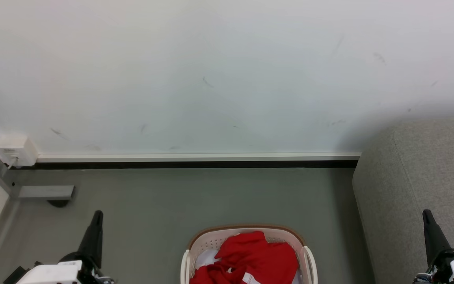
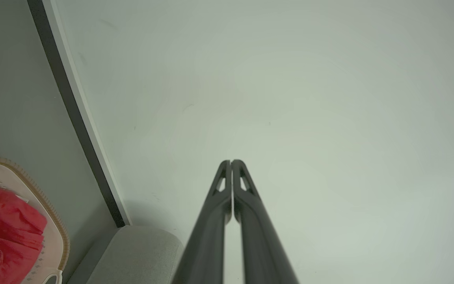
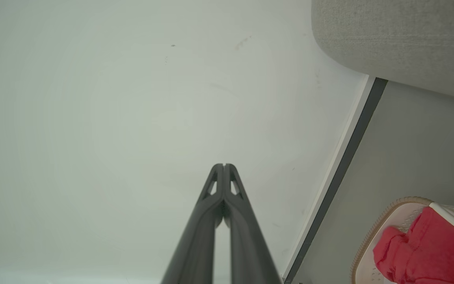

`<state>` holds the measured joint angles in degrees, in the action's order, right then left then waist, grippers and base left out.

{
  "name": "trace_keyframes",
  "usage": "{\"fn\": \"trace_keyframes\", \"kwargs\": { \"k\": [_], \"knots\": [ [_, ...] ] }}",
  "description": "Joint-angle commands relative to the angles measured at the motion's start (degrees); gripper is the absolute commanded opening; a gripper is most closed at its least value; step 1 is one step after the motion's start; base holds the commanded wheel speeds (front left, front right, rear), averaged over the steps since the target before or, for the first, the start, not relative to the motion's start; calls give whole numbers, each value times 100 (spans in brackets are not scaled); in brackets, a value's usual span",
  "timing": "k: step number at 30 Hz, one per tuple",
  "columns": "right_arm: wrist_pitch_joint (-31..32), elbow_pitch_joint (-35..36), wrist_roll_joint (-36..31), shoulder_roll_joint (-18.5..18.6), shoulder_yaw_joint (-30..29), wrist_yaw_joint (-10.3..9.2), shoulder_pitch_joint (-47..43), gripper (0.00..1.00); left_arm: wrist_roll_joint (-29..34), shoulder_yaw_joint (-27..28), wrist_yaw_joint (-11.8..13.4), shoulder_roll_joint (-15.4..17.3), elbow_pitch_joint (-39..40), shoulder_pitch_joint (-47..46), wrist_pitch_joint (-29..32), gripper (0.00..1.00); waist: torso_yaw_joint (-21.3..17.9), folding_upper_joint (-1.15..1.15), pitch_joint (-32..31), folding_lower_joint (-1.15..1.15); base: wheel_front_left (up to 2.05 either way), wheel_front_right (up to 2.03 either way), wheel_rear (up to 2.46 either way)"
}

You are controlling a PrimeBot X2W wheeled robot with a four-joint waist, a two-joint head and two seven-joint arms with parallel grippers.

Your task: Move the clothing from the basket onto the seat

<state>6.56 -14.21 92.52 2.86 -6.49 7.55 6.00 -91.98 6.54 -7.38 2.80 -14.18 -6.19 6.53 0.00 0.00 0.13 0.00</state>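
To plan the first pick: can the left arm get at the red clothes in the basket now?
Probably yes: only bare floor lies between the shut left tool and the basket, and the red clothes lie uncovered on top.

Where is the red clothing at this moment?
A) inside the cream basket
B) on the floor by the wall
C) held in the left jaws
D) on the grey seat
A: the clothing lies heaped inside the basket, which stands apart from the seat.
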Motion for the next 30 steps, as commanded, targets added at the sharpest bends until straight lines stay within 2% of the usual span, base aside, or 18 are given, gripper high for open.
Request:
{"fn": "trace_keyframes", "kwargs": {
  "k": [1,12,13,18,25,30],
  "knots": [
    [8,28,-39,5,-17,-15,83,0,-79,5,-30,18,16,-44,19,0,0,0,0,0,0,0,0],
    [8,28,-39,5,-17,-15,83,0,-79,5,-30,18,16,-44,19,0,0,0,0,0,0,0,0],
    [-2,-16,0,-1,3,0,-8,100,3,0,3,-2,-16,6,-4,100,0,0,0,0,0,0,0],
    [-112,-75,-98,-20,79,0,-91,100,41,-73,17,-22,-82,72,-111,100,1,0,0,0,0,0,0],
    [-341,-26,-656,-14,176,-1,-138,100,231,-193,32,-17,-54,80,-340,100,4,0,0,0,0,0,0],
    [-473,78,-1205,-11,226,-2,-165,100,622,-253,71,-14,-15,93,-472,100,7,0,1,0,0,0,0]
  ]
}}
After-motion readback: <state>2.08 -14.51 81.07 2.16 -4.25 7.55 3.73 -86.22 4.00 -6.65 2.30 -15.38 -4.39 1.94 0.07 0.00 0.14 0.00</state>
